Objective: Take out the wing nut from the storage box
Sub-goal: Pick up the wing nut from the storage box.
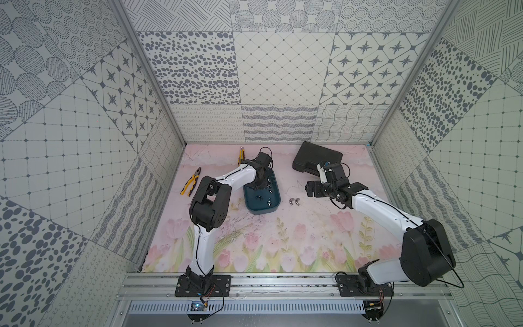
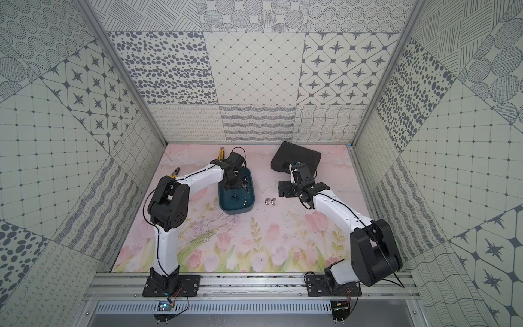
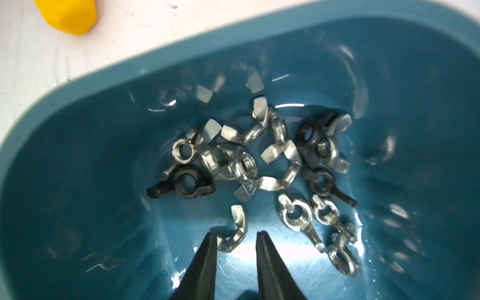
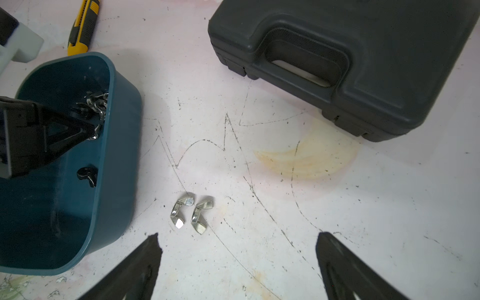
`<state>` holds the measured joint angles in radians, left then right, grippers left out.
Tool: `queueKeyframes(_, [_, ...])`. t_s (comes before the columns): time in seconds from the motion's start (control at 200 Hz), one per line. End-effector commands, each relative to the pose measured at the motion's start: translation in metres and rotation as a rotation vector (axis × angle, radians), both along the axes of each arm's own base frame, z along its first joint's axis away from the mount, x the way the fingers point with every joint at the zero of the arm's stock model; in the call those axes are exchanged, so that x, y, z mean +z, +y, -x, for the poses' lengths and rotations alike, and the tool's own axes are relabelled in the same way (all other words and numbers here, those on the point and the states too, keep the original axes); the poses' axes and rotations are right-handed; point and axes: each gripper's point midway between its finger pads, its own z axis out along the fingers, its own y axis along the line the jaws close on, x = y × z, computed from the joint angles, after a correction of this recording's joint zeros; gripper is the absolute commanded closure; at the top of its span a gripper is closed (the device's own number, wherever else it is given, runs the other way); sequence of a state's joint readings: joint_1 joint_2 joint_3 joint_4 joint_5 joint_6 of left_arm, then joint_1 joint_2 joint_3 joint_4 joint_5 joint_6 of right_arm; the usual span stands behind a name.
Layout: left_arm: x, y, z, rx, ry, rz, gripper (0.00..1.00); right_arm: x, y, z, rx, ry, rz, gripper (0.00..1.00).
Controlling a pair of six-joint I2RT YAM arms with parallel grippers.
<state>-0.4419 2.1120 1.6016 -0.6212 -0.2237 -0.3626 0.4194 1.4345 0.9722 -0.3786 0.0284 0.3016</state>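
The dark teal storage box (image 1: 263, 209) (image 2: 237, 211) lies on the mat left of centre. Several silver and black wing nuts (image 3: 259, 161) are heaped at its far end. My left gripper (image 3: 237, 233) (image 1: 259, 185) reaches down inside the box, its jaws narrowly open. One silver wing nut (image 3: 237, 228) lies at the tips and touches one finger only. Two silver wing nuts (image 4: 192, 214) (image 1: 295, 201) rest on the mat just right of the box. My right gripper (image 4: 238, 236) (image 1: 308, 189) hovers over the mat beside them, wide open and holding nothing.
A black hard-shell case (image 1: 318, 158) (image 4: 363, 65) lies at the back right, behind my right gripper. A yellow utility knife (image 1: 240, 155) lies behind the box. Yellow-handled pliers (image 1: 191, 181) lie at the left. A lone black wing nut (image 4: 87, 175) lies mid-box.
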Motion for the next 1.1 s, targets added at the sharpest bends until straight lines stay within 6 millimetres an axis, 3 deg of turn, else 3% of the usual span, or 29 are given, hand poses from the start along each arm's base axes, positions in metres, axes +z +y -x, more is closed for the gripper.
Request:
queueKeyframes(0.0, [-0.005,0.001,0.007,-0.040,0.045,0.001,0.69,0.009,0.001,0.001,-0.005,-0.036,-0.016,0.03])
queueKeyframes(0.555, [-0.023,0.000,0.007,-0.056,0.075,0.006,0.79,0.004,-0.001,0.003,-0.004,-0.029,0.001,0.03])
queueKeyframes(0.84, [-0.019,-0.003,0.011,-0.058,0.074,0.031,0.91,0.002,-0.001,0.006,-0.003,-0.026,-0.004,0.03])
queueKeyframes(1.096, [0.002,-0.006,0.013,-0.047,0.045,0.077,0.96,0.007,0.000,0.009,-0.004,-0.036,-0.020,0.03])
